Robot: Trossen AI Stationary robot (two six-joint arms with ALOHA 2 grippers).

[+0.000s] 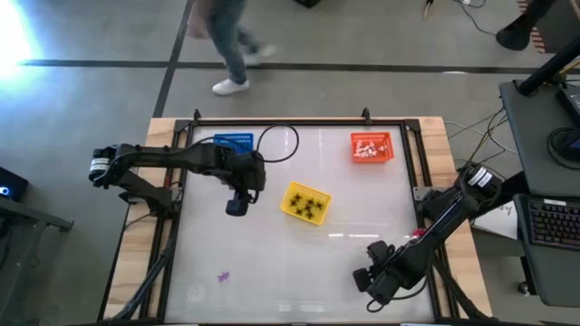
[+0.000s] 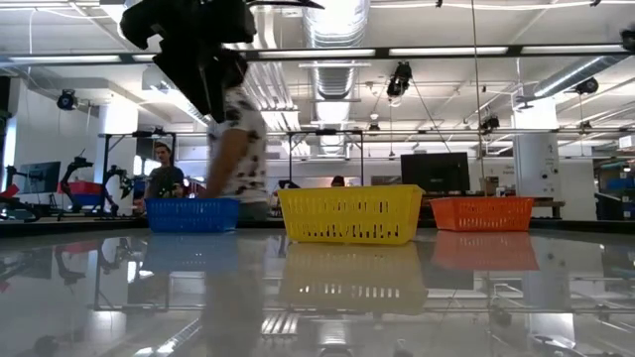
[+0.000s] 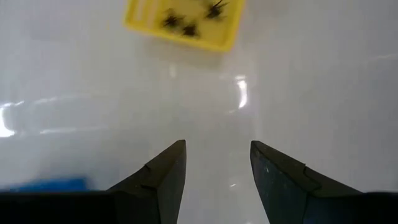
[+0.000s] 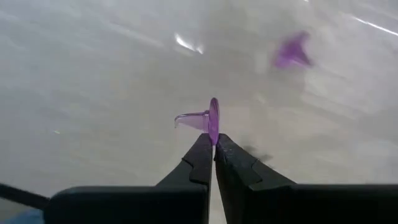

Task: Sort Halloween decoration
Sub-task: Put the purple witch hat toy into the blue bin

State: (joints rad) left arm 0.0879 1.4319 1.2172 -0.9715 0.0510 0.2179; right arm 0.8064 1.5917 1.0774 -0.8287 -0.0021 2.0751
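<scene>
My right gripper (image 4: 213,142), at the table's near right (image 1: 367,277), is shut on a small purple hat-shaped decoration piece (image 4: 202,119). Another purple piece (image 4: 292,53) lies on the table toward the near left (image 1: 222,276). My left gripper (image 3: 217,158) hangs open over bare table between the blue basket (image 1: 234,142) and the yellow basket (image 1: 305,202), with nothing between its fingers. Black spider pieces (image 3: 186,25) lie in the yellow basket. White bits (image 1: 367,149) lie in the orange basket (image 1: 390,138). My right gripper pinches the purple piece by the edge of its flat round brim (image 4: 214,129), only at the ends of its two fingers. The fingers come from above, pointing down. The brim stands on edge with the cone sticking out sideways. The piece looks lifted clear of the table.
The three baskets stand in the table's far half: blue at the left (image 2: 193,213), yellow in the middle (image 2: 349,215), orange at the right (image 2: 481,212). A black cable loop (image 1: 279,143) on my left arm hangs above the table. A person (image 1: 231,45) walks past beyond the far edge.
</scene>
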